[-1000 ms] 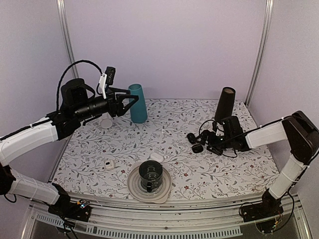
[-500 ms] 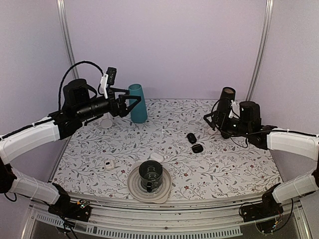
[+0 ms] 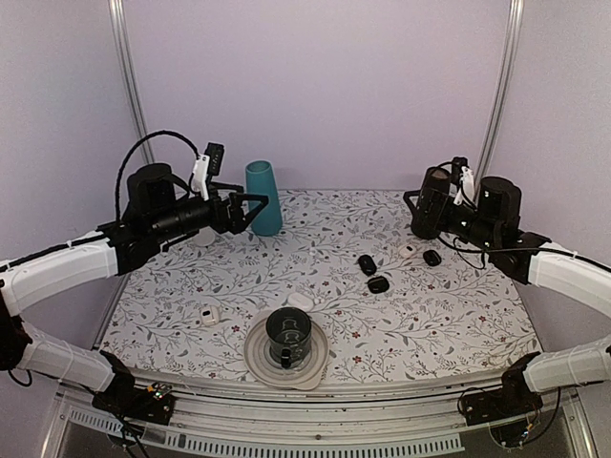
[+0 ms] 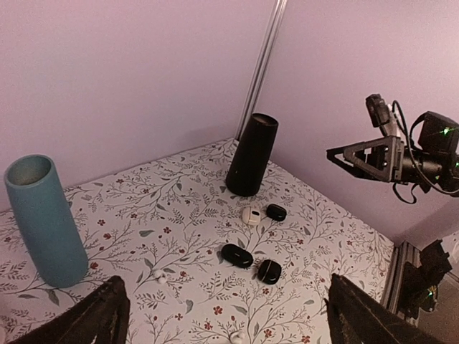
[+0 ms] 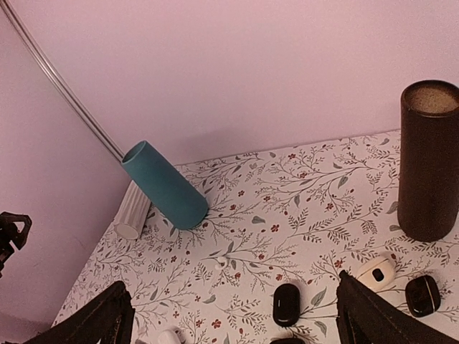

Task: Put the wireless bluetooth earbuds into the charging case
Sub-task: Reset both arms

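The left hand (image 3: 253, 210) and right hand (image 3: 410, 212) are spread and empty, poised well above the desk (image 3: 191, 286). 3 black oval pods (image 3: 368, 264), likely charging cases, lie mid-desk; the earbuds cannot be made out. An earbud should be located before any descent is made.

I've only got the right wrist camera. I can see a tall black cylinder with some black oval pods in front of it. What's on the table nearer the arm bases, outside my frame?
Observer: A round pale grey plate sits at the middle of the near edge, with a dark mug standing on it.
Operator: Anything else down there?
Observer: A small white rounded piece lies to the left of the plate, apart from it.
Operator: And the left gripper?
Observer: The left gripper hangs open and empty, raised off the table close to the tall teal cup.
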Action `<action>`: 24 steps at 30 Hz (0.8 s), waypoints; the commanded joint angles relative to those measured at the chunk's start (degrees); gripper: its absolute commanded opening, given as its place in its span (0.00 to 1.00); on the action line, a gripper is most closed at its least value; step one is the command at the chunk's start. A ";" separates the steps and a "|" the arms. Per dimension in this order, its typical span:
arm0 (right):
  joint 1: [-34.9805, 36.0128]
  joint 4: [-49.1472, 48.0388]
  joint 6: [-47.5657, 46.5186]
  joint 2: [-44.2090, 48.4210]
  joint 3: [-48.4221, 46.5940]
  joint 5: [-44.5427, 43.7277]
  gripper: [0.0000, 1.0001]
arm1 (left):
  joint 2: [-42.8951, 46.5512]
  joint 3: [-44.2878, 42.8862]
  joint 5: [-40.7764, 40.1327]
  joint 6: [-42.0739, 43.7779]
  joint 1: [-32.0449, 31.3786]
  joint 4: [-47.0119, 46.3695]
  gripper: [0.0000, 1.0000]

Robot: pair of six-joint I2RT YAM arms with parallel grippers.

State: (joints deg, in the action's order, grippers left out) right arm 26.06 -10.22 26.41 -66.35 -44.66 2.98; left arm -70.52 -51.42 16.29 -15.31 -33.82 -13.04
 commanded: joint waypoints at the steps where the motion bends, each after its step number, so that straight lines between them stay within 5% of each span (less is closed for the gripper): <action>1: -0.20 0.58 -2.17 2.20 -2.17 -4.21 0.99 | 0.48 1.07 -2.36 -0.64 0.60 -1.95 0.96; 9: -0.22 1.18 1.92 5.78 -2.69 -10.30 0.99 | 0.99 2.46 -4.69 -0.30 0.69 -2.37 0.96; 16: -0.22 -0.95 -3.71 7.89 -1.87 0.32 0.99 | 0.75 2.50 -6.04 -0.31 0.80 -2.79 0.96; 24: -0.22 -1.14 -4.34 7.49 -0.13 0.47 0.99 | 0.56 3.45 -6.48 -1.12 0.79 -4.31 0.96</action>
State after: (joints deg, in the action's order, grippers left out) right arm 26.06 -10.26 23.49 -58.92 -45.67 2.17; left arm -70.50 -49.19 10.52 -16.08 -33.82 -14.87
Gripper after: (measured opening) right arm 0.988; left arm 0.960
